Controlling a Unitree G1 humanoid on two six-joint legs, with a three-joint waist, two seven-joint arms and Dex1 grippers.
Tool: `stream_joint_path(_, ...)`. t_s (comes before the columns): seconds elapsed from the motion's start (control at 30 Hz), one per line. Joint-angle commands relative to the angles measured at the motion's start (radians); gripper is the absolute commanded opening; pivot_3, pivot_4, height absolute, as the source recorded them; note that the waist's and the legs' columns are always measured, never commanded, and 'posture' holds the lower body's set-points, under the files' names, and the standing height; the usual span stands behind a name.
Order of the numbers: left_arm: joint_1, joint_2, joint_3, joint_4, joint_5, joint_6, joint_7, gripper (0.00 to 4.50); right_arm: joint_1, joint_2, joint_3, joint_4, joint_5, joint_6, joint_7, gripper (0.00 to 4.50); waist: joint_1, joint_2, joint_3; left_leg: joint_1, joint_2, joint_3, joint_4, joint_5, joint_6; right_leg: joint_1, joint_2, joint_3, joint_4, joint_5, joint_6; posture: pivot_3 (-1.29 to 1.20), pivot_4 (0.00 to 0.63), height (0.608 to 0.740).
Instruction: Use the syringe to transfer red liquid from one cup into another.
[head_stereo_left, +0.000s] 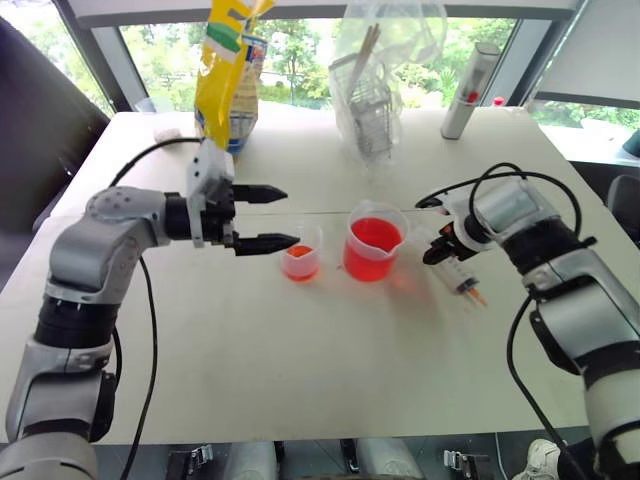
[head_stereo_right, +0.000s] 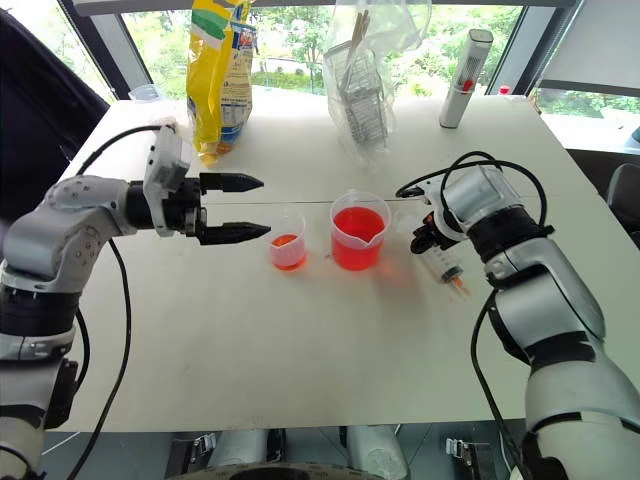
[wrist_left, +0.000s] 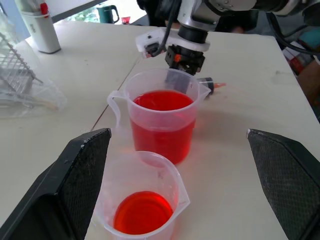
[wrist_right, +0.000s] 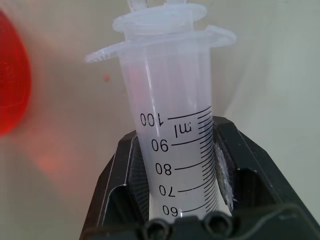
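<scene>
— What's the right end effector (wrist_right: 175, 165) doing?

— It's clenched on the syringe (wrist_right: 172, 130), its black fingers (wrist_right: 122, 175) pressed to either side of the clear plastic barrel. The syringe lies on the pale surface (head_stereo_left: 300, 350), just to the right of the beaker (head_stereo_left: 373, 243), orange-red tip (head_stereo_left: 476, 295) pointing away from the end effector.

— Can you read anything on it?

— Yes: a black printed scale with "ml" and the figures 100, 90, 80, 70 and 60 running down into the grip. Above the grip, the barrel ends in a wide, thin flange, and the plunger's flat head sits just past it.

— And the cups?

— The beaker is clear plastic, round, with a flared rim, a pouring spout and a thin handle, well over half full of translucent red liquid (wrist_left: 162, 117). The small cup (head_stereo_left: 301, 255) stands just beside it on its left; also clear, slightly tapered, with a shallow layer of the same red at the bottom.

— The left end effector (head_stereo_left: 272, 217)?

— Released, its two black textured fingers (wrist_left: 75, 180) spread wide and pointing level toward the small cup, near it but not touching.

— Anything behind?

— A yellow bag (head_stereo_left: 228, 75) whose printing I can't read, a wire rack inside a crinkled clear plastic bag (head_stereo_left: 380, 80), and a white cylinder with a red mark (head_stereo_left: 470, 90), all standing near the window edge.
</scene>
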Motion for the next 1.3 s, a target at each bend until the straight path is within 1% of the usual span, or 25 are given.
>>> stream_joint_path(0.03, -0.074, -0.003, 0.013, 0.057, 0.013, -0.044, -0.026, 4.50, 0.071, -0.135, -0.144, -0.331, -0.008, -0.021, -0.071, 1.38, 0.005, 0.001, 0.001, 0.000, 0.000, 0.000, 0.000, 0.000, 0.000, -0.001, -0.001, 0.000, 0.000, 0.000, 0.000, 0.00, 0.150, 0.739)
stream_joint_path(0.1, -0.106, -0.006, 0.013, 0.106, 0.018, -0.061, -0.045, 4.50, 0.118, -0.167, -0.216, -0.458, -0.010, -0.043, -0.121, 1.38, 0.004, 0.002, 0.001, -0.001, -0.001, 0.000, 0.000, 0.000, 0.000, -0.001, -0.001, 0.000, -0.001, 0.000, 0.000, 0.00, 0.150, 0.739)
stream_joint_path(0.13, -0.131, -0.021, 0.008, 0.133, 0.021, -0.065, -0.044, 4.50, 0.143, -0.170, -0.298, -0.519, 0.009, -0.056, -0.143, 1.38, 0.003, 0.002, 0.001, -0.001, -0.001, 0.000, 0.000, 0.000, 0.000, -0.001, -0.001, 0.000, -0.001, 0.000, 0.000, 0.00, 0.150, 0.739)
stream_joint_path(0.2, -0.188, -0.049, -0.004, 0.207, 0.037, -0.087, -0.057, 4.50, 0.190, -0.148, -0.468, -0.654, 0.033, -0.178, -0.207, 1.38, 0.000, 0.002, 0.001, 0.000, -0.001, 0.001, 0.000, 0.000, 0.000, -0.001, -0.001, 0.000, -0.001, 0.000, 0.000, 0.00, 0.150, 0.739)
stream_joint_path(0.27, -0.230, -0.066, -0.016, 0.272, 0.061, -0.118, -0.080, 4.50, 0.214, -0.113, -0.561, -0.747, 0.054, -0.271, -0.247, 1.38, -0.004, 0.002, 0.001, 0.000, -0.001, 0.001, 0.000, 0.000, 0.000, 0.000, 0.001, 0.000, 0.000, 0.000, 0.000, 0.00, 0.150, 0.739)
stream_joint_path(0.33, -0.274, -0.098, -0.029, 0.336, 0.080, -0.145, -0.102, 4.50, 0.213, -0.013, -0.660, -0.848, 0.124, -0.307, -0.282, 1.38, -0.007, 0.002, 0.001, 0.001, 0.000, 0.001, -0.001, 0.000, 0.000, 0.000, 0.002, 0.001, 0.000, 0.000, 0.000, 0.00, 0.150, 0.739)
stream_joint_path(0.43, -0.337, -0.134, -0.038, 0.414, 0.101, -0.180, -0.133, 4.50, 0.207, 0.132, -0.736, -0.955, 0.219, -0.294, -0.334, 1.38, -0.006, 0.002, 0.001, 0.001, 0.001, 0.000, -0.001, 0.000, 0.000, 0.000, 0.003, 0.000, 0.001, 0.000, 0.000, 0.00, 0.150, 0.739)
stream_joint_path(0.5, -0.379, -0.152, -0.038, 0.457, 0.109, -0.197, -0.151, 4.50, 0.210, 0.208, -0.758, -0.989, 0.262, -0.294, -0.370, 1.38, -0.003, 0.002, 0.001, 0.001, 0.001, 0.000, 0.000, 0.000, 0.000, 0.000, 0.003, 0.000, 0.001, 0.000, 0.000, 0.00, 0.150, 0.739)
stream_joint_path(0.6, -0.439, -0.182, -0.045, 0.518, 0.132, -0.233, -0.176, 4.50, 0.252, 0.321, -0.759, -1.018, 0.316, -0.351, -0.416, 1.38, 0.001, 0.002, 0.000, -0.001, 0.000, 0.001, 0.000, 0.000, -0.001, 0.000, 0.001, 0.000, 0.001, 0.000, 0.000, 0.00, 0.150, 0.739)
stream_joint_path(0.67, -0.457, -0.194, -0.046, 0.538, 0.140, -0.245, -0.191, 4.50, 0.279, 0.360, -0.756, -1.024, 0.340, -0.381, -0.436, 1.38, 0.002, 0.002, 0.000, -0.001, 0.000, 0.000, 0.000, 0.000, -0.001, 0.001, 0.001, 0.000, -0.001, 0.000, 0.000, 0.00, 0.150, 0.739)
stream_joint_path(0.8, -0.510, -0.215, -0.041, 0.573, 0.146, -0.251, -0.212, 4.50, 0.383, 0.418, -0.718, -0.985, 0.334, -0.522, -0.464, 1.38, 0.001, 0.001, 0.000, -0.001, -0.001, 0.001, 0.000, 0.000, -0.001, 0.001, 0.000, 0.000, -0.001, 0.000, 0.000, 0.00, 0.150, 0.739)
stream_joint_path(0.93, -0.545, -0.237, -0.036, 0.616, 0.165, -0.284, -0.212, 4.50, 0.494, 0.442, -0.666, -0.935, 0.305, -0.667, -0.468, 1.38, -0.002, 0.001, 0.000, -0.001, -0.001, 0.000, 0.000, 0.000, -0.001, 0.001, 0.001, 0.000, -0.001, 0.000, 0.000, 0.00, 0.150, 0.739)
stream_joint_path(1.07, -0.586, -0.299, -0.045, 0.658, 0.184, -0.320, -0.194, 4.50, 0.580, 0.445, -0.622, -0.887, 0.274, -0.784, -0.471, 1.38, -0.001, 0.002, 0.000, 0.000, -0.001, 0.000, 0.000, 0.000, -0.001, 0.001, 0.002, 0.000, 0.000, 0.000, 0.000, 0.00, 0.150, 0.739)
stream_joint_path(1.17, -0.602, -0.342, -0.052, 0.708, 0.212, -0.361, -0.177, 4.50, 0.614, 0.446, -0.597, -0.861, 0.261, -0.838, -0.477, 1.38, -0.002, 0.002, 0.000, 0.000, -0.001, 0.000, 0.000, 0.000, -0.001, 0.001, 0.002, 0.000, 0.000, 0.000, 0.000, 0.00, 0.150, 0.739)
stream_joint_path(1.3, -0.619, -0.378, -0.048, 0.748, 0.224, -0.370, -0.188, 4.50, 0.628, 0.446, -0.579, -0.853, 0.258, -0.871, -0.488, 1.38, -0.003, 0.002, 0.000, 0.000, -0.001, 0.000, 0.000, 0.000, -0.001, 0.001, 0.002, 0.000, 0.000, 0.000, 0.000, 0.00, 0.150, 0.739)
